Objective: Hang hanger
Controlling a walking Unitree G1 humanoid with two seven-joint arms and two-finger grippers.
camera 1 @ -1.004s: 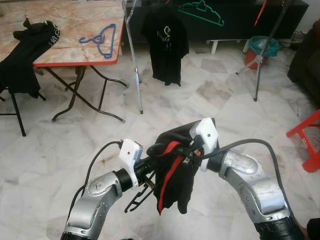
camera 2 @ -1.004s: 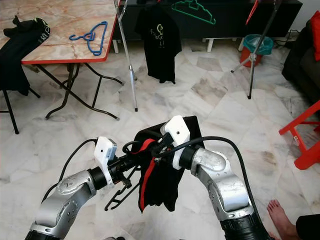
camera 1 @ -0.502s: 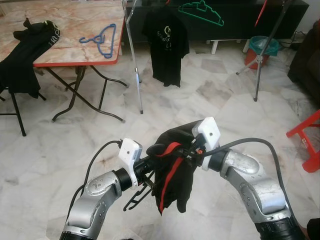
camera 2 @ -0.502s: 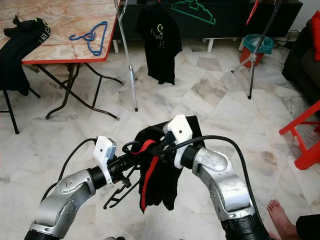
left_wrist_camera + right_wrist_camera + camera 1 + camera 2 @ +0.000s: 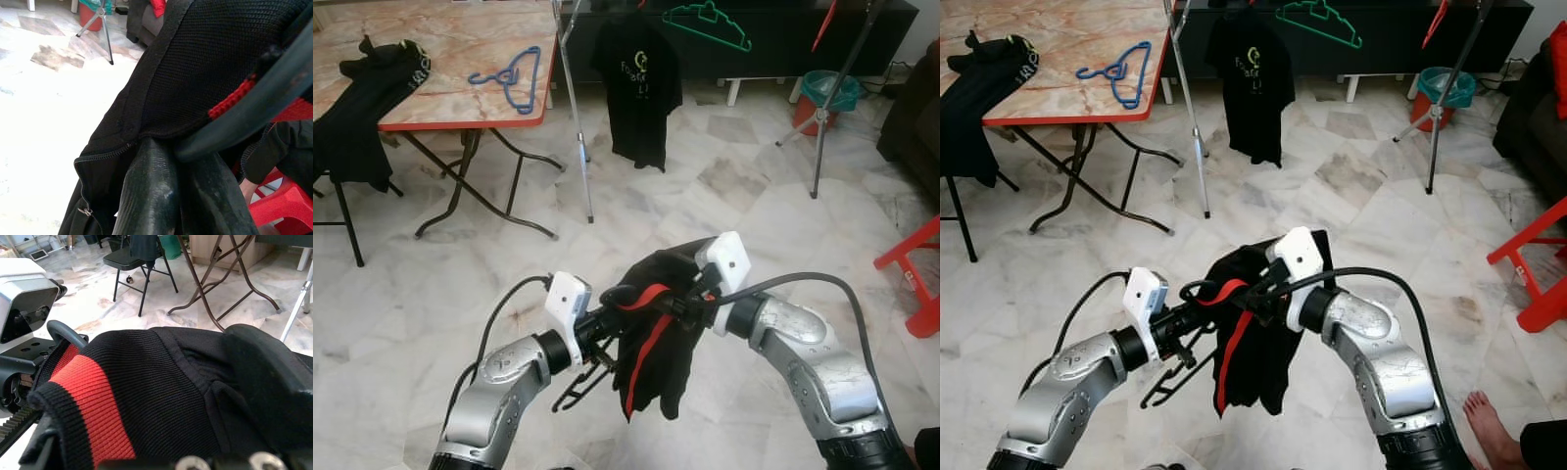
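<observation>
Garment: black jacket (image 5: 656,357) with a red stripe, draped over the black hanger (image 5: 579,387) that I hold out in front of my chest, above the marble floor (image 5: 724,196).
Left gripper: my left gripper (image 5: 607,328) reaches under the cloth from the left; in my left wrist view the two black fingers (image 5: 161,196) lie pressed together, closed on the hanger, whose dark bar crosses just above them.
Right gripper: my right gripper (image 5: 1268,284) comes in from the right, its fingers buried in the jacket's collar; I cannot tell how they stand.
Hanger's lower part: it sticks out below my left wrist, tilted, clear of the cloth.
Zip: a zipper with a small metal pull (image 5: 85,211) runs down the jacket's edge.
Rack: metal clothes rack (image 5: 576,117) ahead of me, well apart, with a black T-shirt (image 5: 638,83) hanging from it and a green hanger (image 5: 710,24) beside that.
Writing: pale print on the T-shirt's chest, too small to read.
Table: red-edged table (image 5: 460,119) to my left, with a blue hanger (image 5: 514,73) lying on it and a dark garment (image 5: 367,108) hanging over its near end.
</observation>
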